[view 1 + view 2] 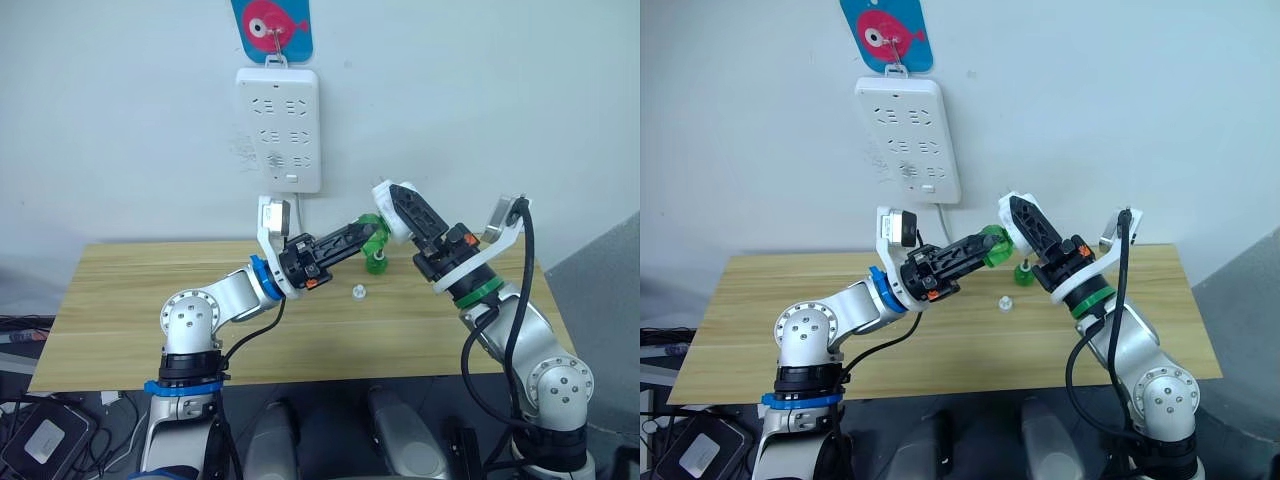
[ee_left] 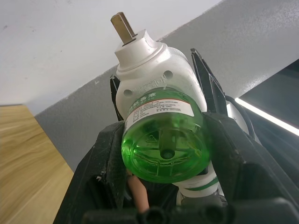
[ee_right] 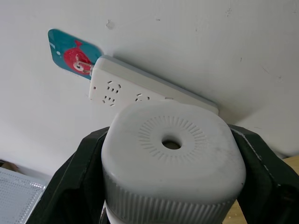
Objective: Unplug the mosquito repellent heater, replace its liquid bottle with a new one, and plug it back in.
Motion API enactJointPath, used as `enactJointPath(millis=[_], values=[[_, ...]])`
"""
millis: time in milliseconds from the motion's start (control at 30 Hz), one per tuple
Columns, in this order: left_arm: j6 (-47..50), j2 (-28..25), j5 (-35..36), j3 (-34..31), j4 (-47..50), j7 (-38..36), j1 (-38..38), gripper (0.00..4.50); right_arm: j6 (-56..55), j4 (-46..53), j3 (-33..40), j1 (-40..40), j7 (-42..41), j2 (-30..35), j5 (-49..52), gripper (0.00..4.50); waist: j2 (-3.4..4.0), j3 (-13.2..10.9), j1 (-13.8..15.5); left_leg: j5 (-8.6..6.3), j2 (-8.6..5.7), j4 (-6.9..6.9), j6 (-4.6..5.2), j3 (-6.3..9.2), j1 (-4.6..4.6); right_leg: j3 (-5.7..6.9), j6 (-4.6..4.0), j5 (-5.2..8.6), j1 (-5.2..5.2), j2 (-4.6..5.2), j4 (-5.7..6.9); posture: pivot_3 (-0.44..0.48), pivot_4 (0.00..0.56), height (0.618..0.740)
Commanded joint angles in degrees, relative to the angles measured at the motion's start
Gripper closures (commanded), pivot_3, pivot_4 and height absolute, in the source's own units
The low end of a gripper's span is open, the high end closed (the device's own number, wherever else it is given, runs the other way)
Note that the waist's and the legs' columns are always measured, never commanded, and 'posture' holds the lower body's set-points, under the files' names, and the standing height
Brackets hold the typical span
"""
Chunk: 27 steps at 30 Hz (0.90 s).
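Note:
The white mosquito repellent heater (image 3: 173, 154) is held above the table's back edge, with my right gripper (image 1: 396, 208) shut on its body. A translucent green liquid bottle (image 2: 163, 135) is seated neck-first in the heater's underside. My left gripper (image 1: 366, 232) is shut on this bottle, one black finger (image 2: 110, 158) on each side. A metal prong (image 2: 122, 25) sticks out of the heater. A second green bottle (image 1: 377, 262) stands on the table just below the two grippers. I cannot tell which bottle is the old one and which the new.
A small white cap (image 1: 358, 293) lies loose on the wooden table (image 1: 140, 300) in front of the standing bottle. The white power strip (image 1: 278, 128) hangs on the wall above, under a blue fish hook (image 1: 271, 25), its cable running down behind the table.

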<state>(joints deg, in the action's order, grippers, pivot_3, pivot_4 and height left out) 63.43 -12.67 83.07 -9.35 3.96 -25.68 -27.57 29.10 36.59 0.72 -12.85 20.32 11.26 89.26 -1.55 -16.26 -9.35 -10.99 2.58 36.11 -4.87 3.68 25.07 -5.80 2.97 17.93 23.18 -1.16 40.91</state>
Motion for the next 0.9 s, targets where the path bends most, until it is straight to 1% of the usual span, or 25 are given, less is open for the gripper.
enactJointPath(millis=[33,233,367,467,533,600,667,700,800,900], values=[[-0.94,0.55,-0.65,0.83,2.52,-0.41,0.61,2.23,0.08,2.1,-0.77,-0.37,-0.51,0.21,1.32,1.34,0.0,0.0,0.0,0.0,0.0,0.0,0.0,0.0,0.0,0.0,0.0,0.0,0.0,0.0,0.0,-0.249,0.233,0.725],[-1.45,1.56,0.02,0.16,2.01,1.83,0.86,2.23,-0.02,2.15,-0.84,-0.2,-0.56,0.14,1.32,1.34,0.0,0.0,0.01,0.0,0.0,0.0,0.0,0.0,0.0,0.0,0.0,0.0,0.0,0.0,0.0,-0.247,0.233,0.725],[-3.1,0.26,-5.24,2.21,4.07,-0.74,1.42,2.23,-0.1,2.12,-0.8,-0.17,-0.6,0.14,1.26,1.34,0.0,0.0,0.01,0.0,0.0,0.0,0.0,0.0,0.0,0.0,0.0,0.0,0.0,0.0,0.0,-0.245,0.233,0.725],[-3.45,-0.92,-7.08,3.13,4.93,-2.95,1.9,2.23,-0.2,2.15,-0.73,-0.15,-0.54,0.14,1.28,1.35,0.0,0.0,0.01,0.0,0.0,-0.01,0.0,-0.01,0.0,-0.01,0.0,0.0,0.0,0.0,0.0,-0.245,0.232,0.725],[-3.48,-1.09,-6.45,2.66,4.64,-3.76,1.88,1.5,-0.26,2.15,-0.66,-0.13,-0.5,0.15,1.28,1.36,0.01,0.0,0.01,0.0,0.01,-0.01,0.0,-0.01,-0.01,-0.01,0.0,0.0,0.0,0.0,0.0,-0.244,0.231,0.725],[-3.55,-1.62,-6.41,2.78,4.87,-5.03,1.7,0.9,-0.29,2.17,-0.66,-0.09,-0.5,0.18,1.28,1.39,0.01,0.0,0.01,0.0,0.0,-0.01,0.0,-0.01,-0.01,-0.01,0.01,0.01,0.0,0.0,0.0,-0.242,0.232,0.725],[-4.07,-1.89,-7.14,2.84,5.21,-5.51,1.78,0.18,-0.4,2.17,-0.67,-0.01,-0.49,0.22,1.31,1.41,0.0,0.0,0.01,0.0,0.0,-0.01,0.0,-0.01,0.0,-0.02,0.01,0.01,0.0,0.0,0.0,-0.241,0.231,0.725],[-3.78,-2.44,-7.12,2.83,5.34,-6.15,1.91,0.0,-0.47,2.15,-0.67,0.03,-0.45,0.24,1.34,1.41,0.0,0.0,0.01,0.0,0.0,-0.01,0.0,-0.01,0.0,-0.01,0.01,0.01,0.0,0.0,0.0,-0.241,0.232,0.725],[-2.87,-4.79,-6.96,2.31,5.87,-7.74,2.62,0.0,-0.62,2.1,-0.6,0.13,-0.36,0.29,1.31,1.41,0.0,0.0,0.0,0.0,0.01,-0.01,0.0,-0.01,0.0,-0.01,0.01,0.01,0.01,0.0,0.0,-0.241,0.233,0.725],[-3.36,-9.83,-10.28,2.83,8.27,-11.19,4.62,0.0,-0.84,2.06,-0.26,0.06,-0.23,0.39,0.67,1.41,0.01,0.01,-0.12,0.0,0.03,-0.03,0.0,-0.01,-0.01,-0.02,0.01,0.01,0.02,-0.01,0.0,-0.24,0.234,0.725]])
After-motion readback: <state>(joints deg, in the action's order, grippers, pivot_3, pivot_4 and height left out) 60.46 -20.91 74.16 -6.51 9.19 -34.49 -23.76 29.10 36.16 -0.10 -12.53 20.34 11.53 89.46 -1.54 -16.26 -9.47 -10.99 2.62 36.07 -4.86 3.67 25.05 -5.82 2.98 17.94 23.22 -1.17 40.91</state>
